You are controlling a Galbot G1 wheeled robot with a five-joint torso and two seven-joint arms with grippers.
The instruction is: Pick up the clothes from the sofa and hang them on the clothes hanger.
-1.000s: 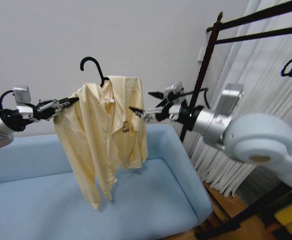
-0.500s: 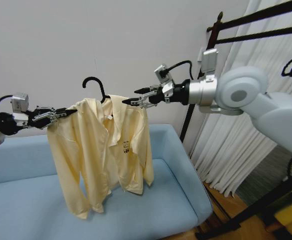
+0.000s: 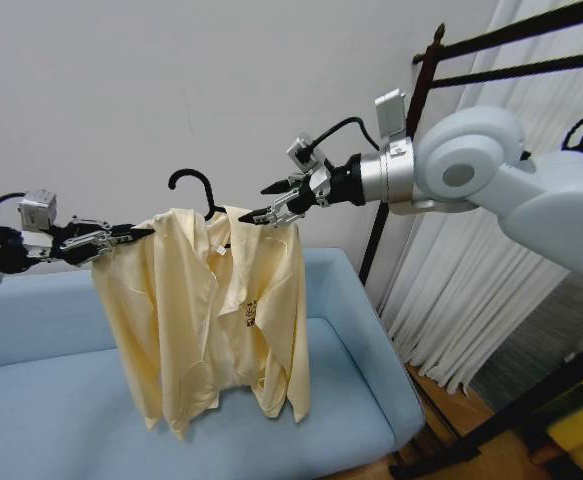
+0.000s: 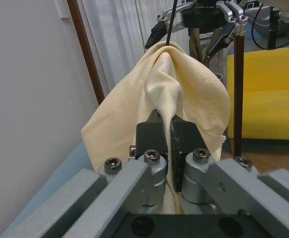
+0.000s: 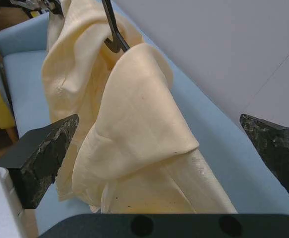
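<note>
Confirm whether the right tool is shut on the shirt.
No, the right tool stands wide open, the shirt between its fingers.

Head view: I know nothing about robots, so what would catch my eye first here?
A pale yellow shirt on a black hanger hangs in mid-air above a blue sofa, stretched between two robot arms. The left gripper has its jaws shut on one shoulder of the shirt. The right gripper is at the other shoulder with its jaws wide open.
</note>
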